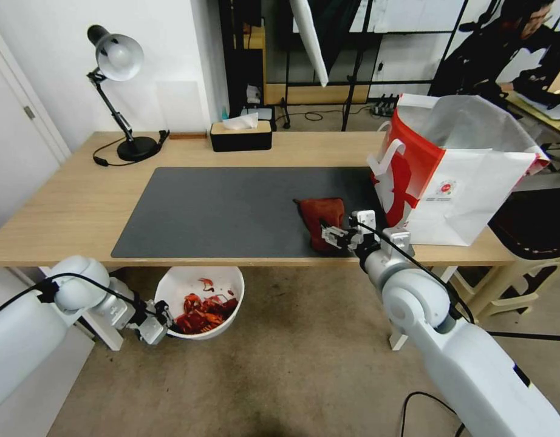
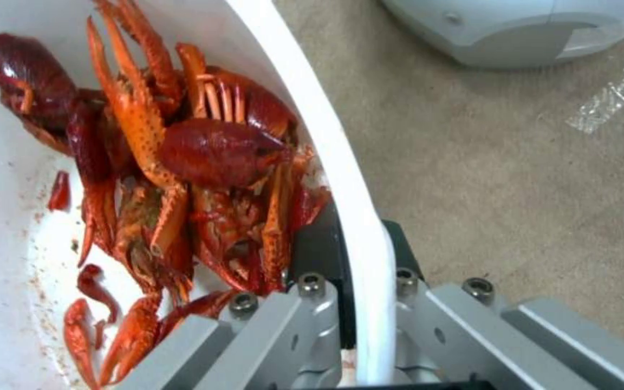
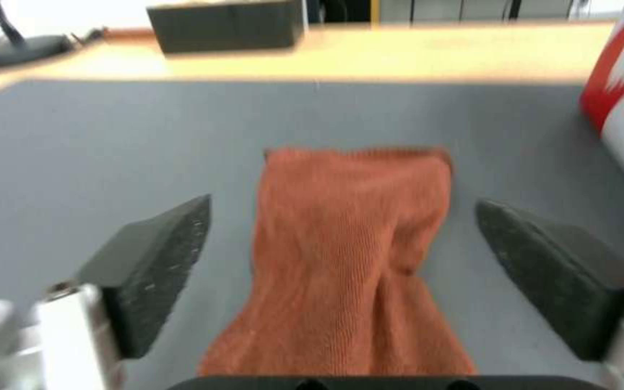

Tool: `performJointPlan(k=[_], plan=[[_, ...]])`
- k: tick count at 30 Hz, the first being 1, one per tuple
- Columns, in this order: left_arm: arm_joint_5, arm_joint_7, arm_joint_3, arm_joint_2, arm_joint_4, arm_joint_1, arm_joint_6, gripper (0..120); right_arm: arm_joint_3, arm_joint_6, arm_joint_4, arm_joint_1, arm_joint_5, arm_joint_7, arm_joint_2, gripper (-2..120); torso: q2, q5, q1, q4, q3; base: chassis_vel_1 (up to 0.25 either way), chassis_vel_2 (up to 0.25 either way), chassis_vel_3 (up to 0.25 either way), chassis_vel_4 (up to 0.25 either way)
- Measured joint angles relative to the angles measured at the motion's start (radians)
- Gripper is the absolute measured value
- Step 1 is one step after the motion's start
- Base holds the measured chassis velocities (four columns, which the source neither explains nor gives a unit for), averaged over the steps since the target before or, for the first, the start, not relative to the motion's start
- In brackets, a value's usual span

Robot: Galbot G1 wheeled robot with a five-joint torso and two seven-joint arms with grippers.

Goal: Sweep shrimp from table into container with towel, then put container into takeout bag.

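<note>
Left hand (image 1: 164, 321) is below the counter's (image 1: 67, 206) near edge, at seven o'clock in the head view, clamped on the rim of the bowl (image 1: 222, 285): one finger (image 2: 319, 254) inside the wall, the other outside. The bowl hangs over the carpet, and the shrimp (image 1: 201, 312) lie piled inside it against the gripped side. Right hand (image 1: 331, 233) is over the grey mat (image 1: 231, 209) between three and four o'clock, fingers (image 3: 153, 260) apart on either side of the towel (image 1: 322, 218), which lies bunched up on the mat. The takeout bag (image 1: 468, 182) stands upright at three o'clock on the counter, just beside the towel.
</note>
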Motion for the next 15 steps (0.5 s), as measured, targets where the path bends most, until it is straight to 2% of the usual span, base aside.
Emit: performJointPlan(k=[2,4,5,8,9,12,15], plan=[[0.009,0.0,0.006,-0.001,-0.028,0.021,-0.006,0,0.024,0.11,0.021,-0.059,-0.086,-0.056,-0.003,99,0.0,-0.0003,0.0,-0.0009,0.0,0.0,0.0,0.0,0.0],[0.018,-0.002,-0.006,-0.001,-0.06,0.055,-0.014,0,0.042,0.226,0.041,-0.127,-0.168,-0.084,0.008,100,0.0,0.0001,0.0,-0.0001,0.0,0.0,0.0,0.0,0.0],[0.018,-0.002,-0.006,-0.001,-0.06,0.055,-0.014,0,0.042,0.226,0.041,-0.127,-0.168,-0.084,0.008,100,0.0,0.0001,0.0,-0.0001,0.0,0.0,0.0,0.0,0.0],[0.029,-0.006,-0.021,-0.001,-0.099,0.087,-0.024,0,0.088,0.363,0.066,-0.247,-0.269,-0.139,0.035,100,0.0,0.0,0.0,0.0002,0.0,0.0,0.0,0.0,0.0],[0.029,-0.006,-0.021,-0.001,-0.099,0.087,-0.024,0,0.088,0.363,0.066,-0.247,-0.269,-0.139,0.035,100,0.0,0.0,0.0,0.0002,0.0,0.0,0.0,0.0,0.0],[0.041,-0.009,-0.016,0.004,-0.14,0.106,-0.041,0,0.146,0.52,0.088,-0.391,-0.353,-0.189,0.067,100,0.0,-0.0003,0.0,-0.0014,0.0,0.0,0.0,0.0,0.0],[0.044,-0.011,-0.025,0.011,-0.171,0.133,-0.047,0,0.162,0.569,0.091,-0.45,-0.375,-0.207,0.08,100,0.0,0.0001,0.0,-0.0009,0.0,0.0,0.0,0.0,0.0]])
